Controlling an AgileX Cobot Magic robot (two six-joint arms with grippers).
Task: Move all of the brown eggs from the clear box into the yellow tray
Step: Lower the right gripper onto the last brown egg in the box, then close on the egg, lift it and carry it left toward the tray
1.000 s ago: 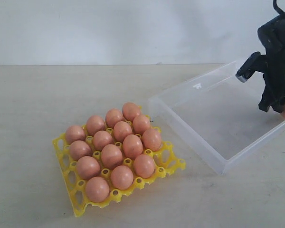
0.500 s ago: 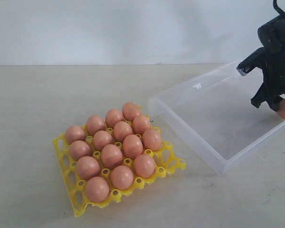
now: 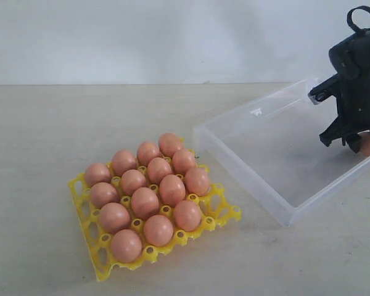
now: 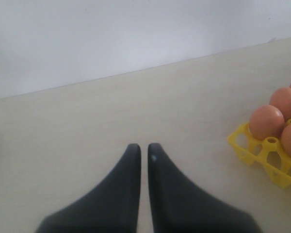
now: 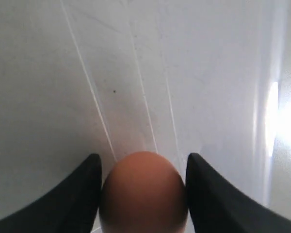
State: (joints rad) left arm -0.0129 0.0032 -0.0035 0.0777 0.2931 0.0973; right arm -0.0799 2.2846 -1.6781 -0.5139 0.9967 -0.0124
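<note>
Two black fingers of the right gripper (image 5: 144, 159) press on either side of one smooth oval brown egg (image 5: 144, 191), the jaws spread only as wide as the egg itself. Behind it we see the scratched floor of the shallow clear plastic box (image 5: 184, 73); whether the egg touches that floor we cannot tell. In the exterior view, gripper and egg sit at the far right end of the box. The box's left corner lies just beside the bright yellow plastic lattice tray (image 3: 227, 214). Fifteen matching brown eggs (image 3: 145, 202) fill the tray; one cup (image 3: 214, 198) at its right corner, on the side toward the box, stands bare. Tray and box both rest on the pale tabletop (image 3: 49, 123). Left gripper (image 4: 143, 148): fingers drawn together to a thin slit, gripping nothing, tabletop beyond them. A corner of the tray with a few eggs shows in its camera.
</note>
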